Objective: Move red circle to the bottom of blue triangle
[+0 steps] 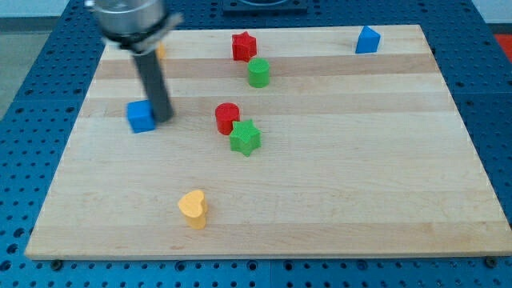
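The red circle (226, 118) stands near the board's middle, touching the green star (246, 138) at its lower right. The blue triangle (367, 40) sits at the view's top right, far from the red circle. My tip (162, 120) is down on the board at the view's left, right beside a blue cube (141, 117), and well to the left of the red circle.
A red star (243, 46) and a green cylinder (258, 73) sit at the top middle. A yellow heart (193, 208) lies near the bottom. A small yellow block (161, 51) shows partly behind the rod. The wooden board (360, 176) has blue pegboard around it.
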You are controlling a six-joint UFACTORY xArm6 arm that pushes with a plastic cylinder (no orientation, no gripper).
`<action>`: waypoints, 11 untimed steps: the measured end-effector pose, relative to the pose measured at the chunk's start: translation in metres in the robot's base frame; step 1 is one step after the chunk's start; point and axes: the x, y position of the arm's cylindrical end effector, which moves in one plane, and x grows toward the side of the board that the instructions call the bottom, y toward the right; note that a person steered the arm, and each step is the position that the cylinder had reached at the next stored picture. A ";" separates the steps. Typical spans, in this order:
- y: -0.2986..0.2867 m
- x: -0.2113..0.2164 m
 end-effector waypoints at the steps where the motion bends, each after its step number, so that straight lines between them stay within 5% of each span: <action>1: -0.021 0.000; 4: 0.015 0.029; 8: 0.256 -0.003; 10: 0.216 -0.020; 11: 0.246 -0.028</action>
